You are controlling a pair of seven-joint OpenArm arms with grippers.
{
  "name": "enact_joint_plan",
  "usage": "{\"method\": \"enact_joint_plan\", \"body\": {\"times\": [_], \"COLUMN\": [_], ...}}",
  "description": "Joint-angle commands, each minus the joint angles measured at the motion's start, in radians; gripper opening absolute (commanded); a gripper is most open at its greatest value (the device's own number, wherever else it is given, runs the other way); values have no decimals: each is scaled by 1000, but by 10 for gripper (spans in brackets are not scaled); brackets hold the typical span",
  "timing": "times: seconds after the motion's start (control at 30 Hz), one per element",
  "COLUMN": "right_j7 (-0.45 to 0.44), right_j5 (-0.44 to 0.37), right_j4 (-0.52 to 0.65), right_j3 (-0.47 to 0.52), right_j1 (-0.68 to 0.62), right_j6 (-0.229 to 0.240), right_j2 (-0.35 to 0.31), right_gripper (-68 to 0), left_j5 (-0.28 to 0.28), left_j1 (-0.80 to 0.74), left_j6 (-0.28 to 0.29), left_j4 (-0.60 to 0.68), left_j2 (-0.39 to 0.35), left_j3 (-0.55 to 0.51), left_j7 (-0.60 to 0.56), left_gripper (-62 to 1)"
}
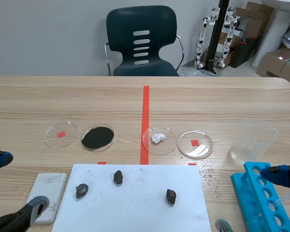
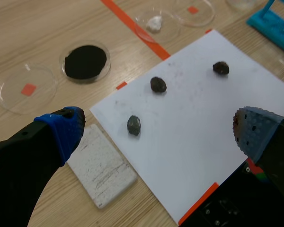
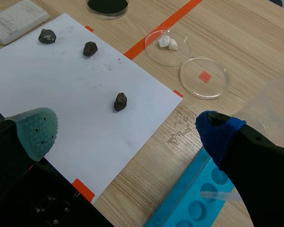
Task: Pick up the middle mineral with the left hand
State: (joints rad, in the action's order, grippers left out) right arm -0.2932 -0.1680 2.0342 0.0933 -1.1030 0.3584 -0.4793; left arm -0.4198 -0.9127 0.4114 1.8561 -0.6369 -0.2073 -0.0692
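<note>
Three dark minerals lie on a white paper sheet (image 1: 130, 212): the left one (image 1: 81, 190), the middle one (image 1: 118, 177) and the right one (image 1: 171, 195). In the left wrist view the middle mineral (image 2: 158, 84) lies ahead of my open left gripper (image 2: 158, 130), with the left mineral (image 2: 134, 125) closer and the right mineral (image 2: 221, 67) farther off. In the scene view my left gripper (image 1: 18, 182) hangs at the paper's left edge, holding nothing. My right gripper (image 1: 250, 199) is open over the blue rack, away from the minerals; the right mineral (image 3: 120, 101) is nearest to it.
A white streak plate (image 1: 47, 190) lies left of the paper. Behind the paper stand an empty dish (image 1: 61, 134), a dish of black powder (image 1: 97, 137), a dish with white pieces (image 1: 159, 140) and another empty dish (image 1: 195, 144). A plastic cup (image 1: 253, 140) and a blue tube rack (image 1: 261, 198) stand at the right.
</note>
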Motion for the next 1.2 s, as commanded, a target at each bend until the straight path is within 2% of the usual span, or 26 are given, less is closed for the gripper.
{"method": "enact_joint_plan", "body": {"times": [0.0, 0.07, 0.17, 0.23, 0.3, 0.43, 0.53, 0.63, 0.87, 1.03, 1.17], "right_j7": [-18, -19, -19, -19, -19, -19, -19, -19, -19, -19, -19], "right_j5": [-11, -11, -11, -11, -11, -11, -11, -11, -11, -11, -11], "right_j4": [13, 13, 13, 13, 13, 13, 13, 13, 13, 13, 13], "right_j3": [3, 3, 3, 3, 3, 3, 3, 3, 3, 3, 3], "right_j1": [6, 6, 6, 6, 6, 6, 6, 6, 6, 6, 6], "right_j6": [-3, -3, -3, -3, -3, -3, -3, -3, -3, -3, -3], "right_j2": [-5, -5, -5, -5, -5, -5, -5, -5, -5, -5, -5], "right_gripper": [-65, -65, -65, -65, -65, -65, -65, -65, -65, -65, -65], "left_j5": [-7, -11, -33, -65, -72, -87, -93, -93, -89, -26, 2], "left_j1": [33, 62, 106, 147, 199, 282, 351, 437, 649, 810, 934], "left_j6": [-6, -12, -53, -117, -170, -264, -360, -484, -709, -872, -963], "left_j4": [8, 8, 8, 8, 8, 8, 8, 8, 8, -27, -127], "left_j2": [5, 5, 5, 5, 5, 5, 8, 21, 108, 194, 262], "left_j3": [17, 36, 82, 128, 182, 288, 385, 489, 680, 804, 863], "left_j7": [28, 81, 163, 247, 341, 442, 502, 593, 794, 913, 1015], "left_gripper": [14, 14, 14, 14, 14, 14, 14, 14, 14, 14, 14]}}
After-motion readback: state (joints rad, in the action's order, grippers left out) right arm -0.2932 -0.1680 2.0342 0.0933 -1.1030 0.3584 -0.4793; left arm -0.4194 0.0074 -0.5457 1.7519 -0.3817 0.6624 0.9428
